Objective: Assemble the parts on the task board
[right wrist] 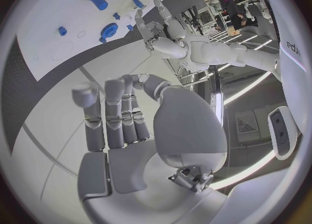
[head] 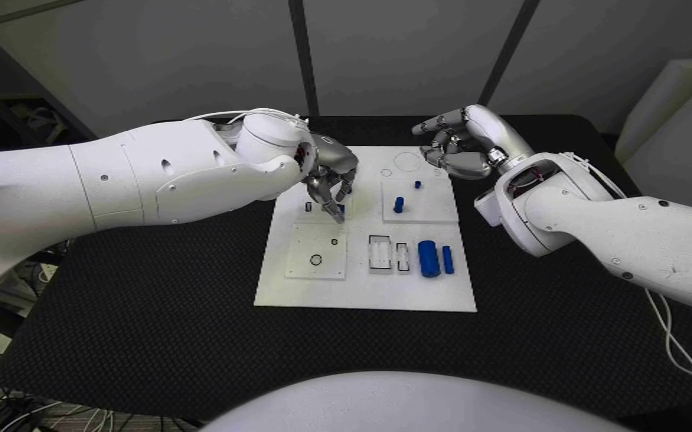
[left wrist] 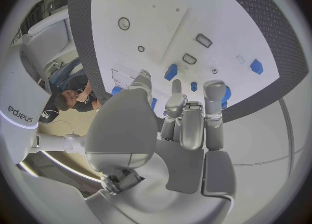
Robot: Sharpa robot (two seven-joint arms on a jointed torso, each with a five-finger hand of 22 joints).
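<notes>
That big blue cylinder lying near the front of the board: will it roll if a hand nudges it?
Probably. The cylinder lies on its round side on the flat board, so a sideways nudge would likely roll it. It looks rigid and smooth, so perhaps slippery.

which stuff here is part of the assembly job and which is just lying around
Job:
- task board
- large blue cylinder and thin blue peg, lying on the board
- small blue parts on the raised block
- left hand, over the board
- right hand, over the board's far edge

Not the job:
- black table
- cables at its corner
</notes>
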